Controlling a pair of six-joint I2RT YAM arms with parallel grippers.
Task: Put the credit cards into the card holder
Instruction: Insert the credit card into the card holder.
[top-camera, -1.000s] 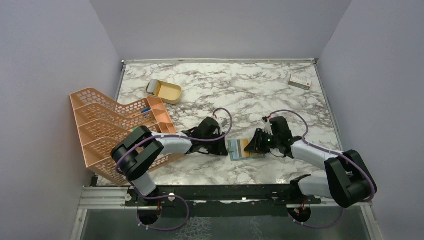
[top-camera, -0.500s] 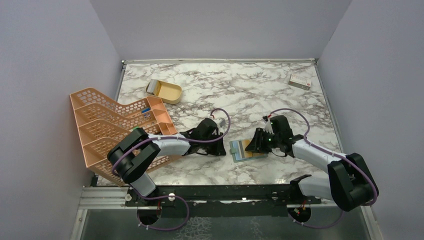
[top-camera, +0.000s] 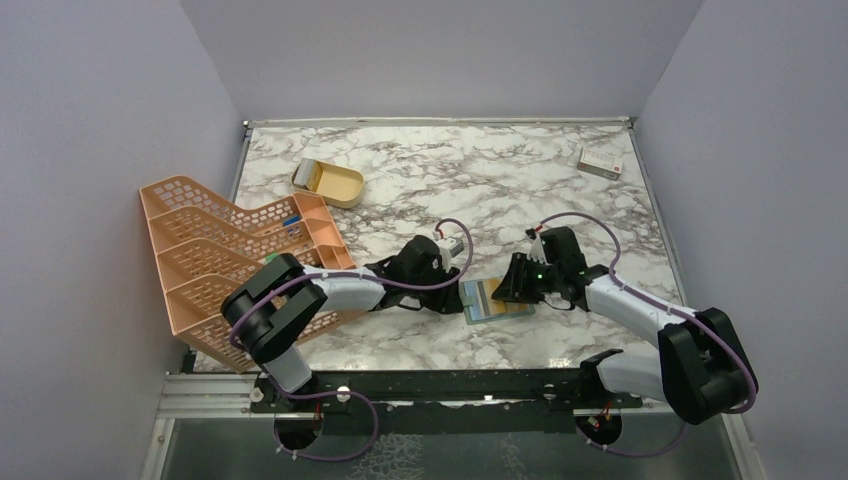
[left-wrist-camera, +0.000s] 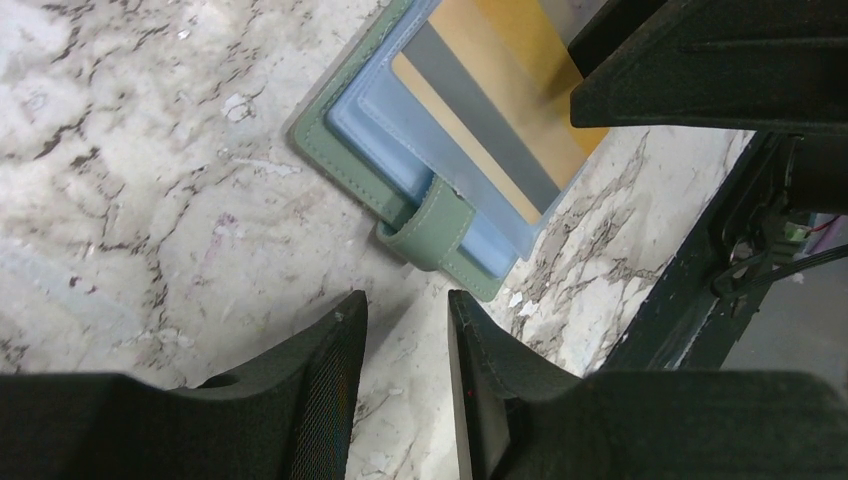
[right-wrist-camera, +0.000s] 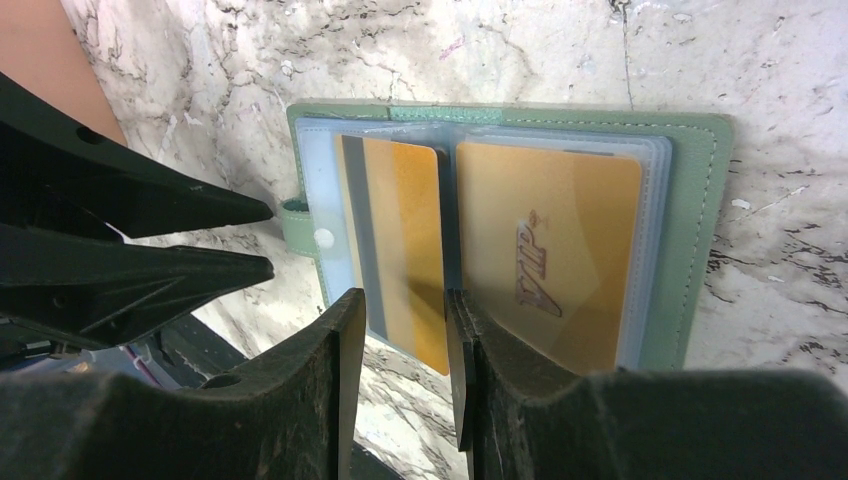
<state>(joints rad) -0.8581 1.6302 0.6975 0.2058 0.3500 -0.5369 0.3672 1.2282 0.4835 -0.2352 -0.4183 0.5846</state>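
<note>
The card holder (top-camera: 490, 300) lay open on the marble table (top-camera: 420, 180), inner faces up, between my two grippers. In its clear sleeves on one page sat the VIP card (right-wrist-camera: 550, 250), tan-orange and flat. On the other page lay the striped card (right-wrist-camera: 400, 250), tan-orange with a grey band along one side.

My right gripper (right-wrist-camera: 405, 300) stood over that striped card with a finger at each of its long edges. From that angle I could not tell whether the fingers pinched it or only straddled it.

My left gripper (left-wrist-camera: 405, 305) hung low just beside the holder's snap tab (left-wrist-camera: 435, 225). Its fingers were parted, with bare marble showing between them and nothing held.
</note>
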